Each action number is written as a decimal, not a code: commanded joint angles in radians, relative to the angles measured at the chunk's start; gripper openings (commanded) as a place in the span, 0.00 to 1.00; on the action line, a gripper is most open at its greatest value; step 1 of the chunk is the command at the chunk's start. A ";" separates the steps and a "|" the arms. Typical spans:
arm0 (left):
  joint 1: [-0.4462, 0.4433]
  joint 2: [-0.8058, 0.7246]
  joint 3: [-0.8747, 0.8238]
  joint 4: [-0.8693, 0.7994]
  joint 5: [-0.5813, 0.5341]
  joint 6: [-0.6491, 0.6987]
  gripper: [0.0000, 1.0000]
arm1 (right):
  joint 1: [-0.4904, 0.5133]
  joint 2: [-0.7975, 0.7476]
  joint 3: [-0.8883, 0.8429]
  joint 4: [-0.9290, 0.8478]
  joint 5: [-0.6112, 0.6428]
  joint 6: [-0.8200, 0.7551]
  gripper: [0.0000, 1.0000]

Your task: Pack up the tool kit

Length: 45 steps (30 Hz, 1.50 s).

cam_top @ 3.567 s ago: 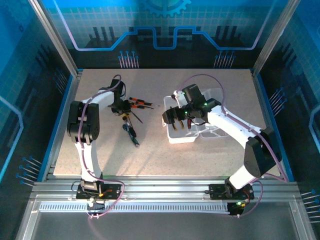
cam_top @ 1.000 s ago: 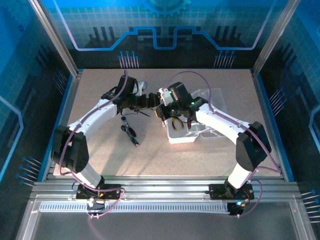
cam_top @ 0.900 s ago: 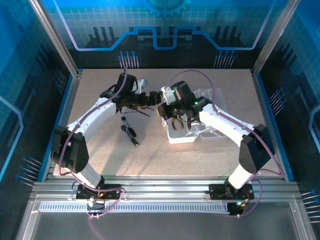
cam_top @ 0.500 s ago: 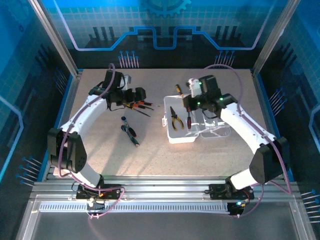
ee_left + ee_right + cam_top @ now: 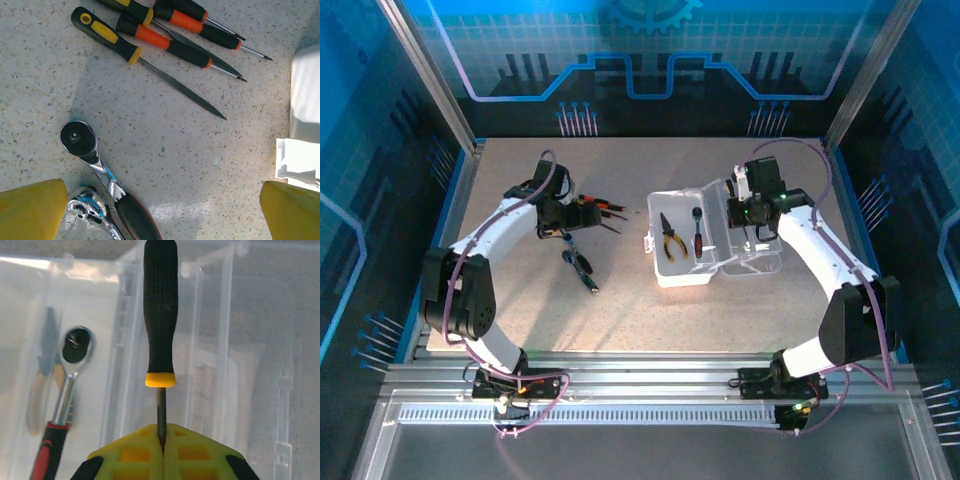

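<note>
While my right gripper (image 5: 162, 442) pinches a black-handled file (image 5: 160, 315) over the clear case (image 5: 250, 365), I list left gripper (image 5: 161, 212): jaws spread, ratchet (image 5: 80, 140) beneath.

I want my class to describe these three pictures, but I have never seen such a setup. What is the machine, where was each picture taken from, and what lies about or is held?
The machine is two robot arms, a left arm and a right arm, bolted at the near edge of a table. The wide picture looks down from above and behind them; the other two come from a camera on each wrist. The left tool hangs open over loose screwdrivers and a ratchet wrench. The right tool is shut on the blade of a black-handled file, held over the open clear case, where pliers and a second ratchet already lie.
</note>
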 commanded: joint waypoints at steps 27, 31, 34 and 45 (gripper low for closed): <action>-0.001 0.026 0.001 0.002 0.013 0.017 0.99 | -0.012 0.026 -0.055 0.061 -0.164 0.077 0.24; -0.001 0.036 0.017 0.002 0.015 0.020 0.99 | -0.011 0.009 -0.059 0.057 -0.174 0.072 0.24; -0.001 0.052 0.039 -0.001 0.016 0.026 0.99 | -0.011 -0.013 -0.052 0.053 -0.190 0.067 0.26; 0.000 0.244 0.214 -0.014 0.025 0.003 0.99 | 0.022 -0.125 0.019 -0.001 -0.204 0.001 1.00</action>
